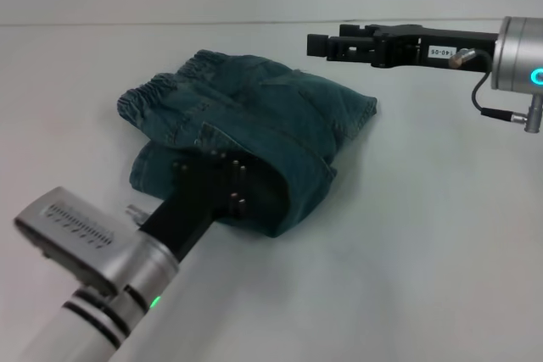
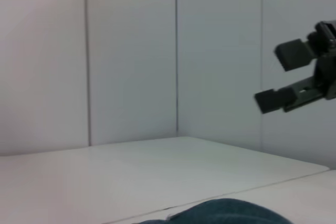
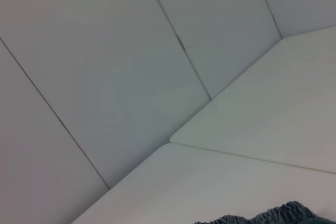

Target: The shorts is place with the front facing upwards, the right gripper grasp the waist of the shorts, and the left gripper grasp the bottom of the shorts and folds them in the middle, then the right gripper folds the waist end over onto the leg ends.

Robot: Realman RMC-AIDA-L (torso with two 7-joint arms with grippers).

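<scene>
Shorts point(image 1: 254, 137) lie folded on table point(image 1: 424, 252); left tool point(image 1: 222, 182) over near edge, grip unreadable; right tool point(image 1: 316, 44) open, empty, raised beyond.

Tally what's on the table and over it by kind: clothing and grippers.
Clothing: 1, the folded shorts on the table.
Grippers: 2, the left gripper over the shorts' near edge, and the right gripper raised beyond them, open and empty.
Total: 3.
</scene>
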